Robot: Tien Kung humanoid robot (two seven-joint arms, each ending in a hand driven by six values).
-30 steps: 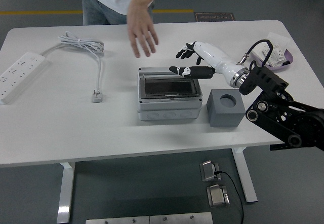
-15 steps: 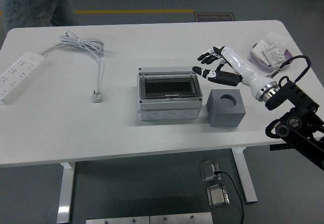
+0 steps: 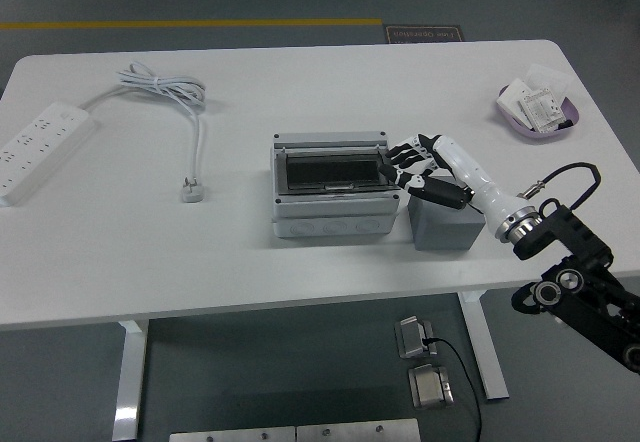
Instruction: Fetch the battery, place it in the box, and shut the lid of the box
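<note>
The right hand [image 3: 408,164] hangs over the grey block [image 3: 445,224], fingers loosely spread at the box [image 3: 331,197]'s right edge, gripping nothing I can see. The box sits mid-table, its dark lid lying flat. The block's top is mostly hidden, so I can't make out any battery.

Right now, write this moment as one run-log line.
right hand: open, at box's right edge | box: lid down | gray block: beside box | left hand: not in view
</note>
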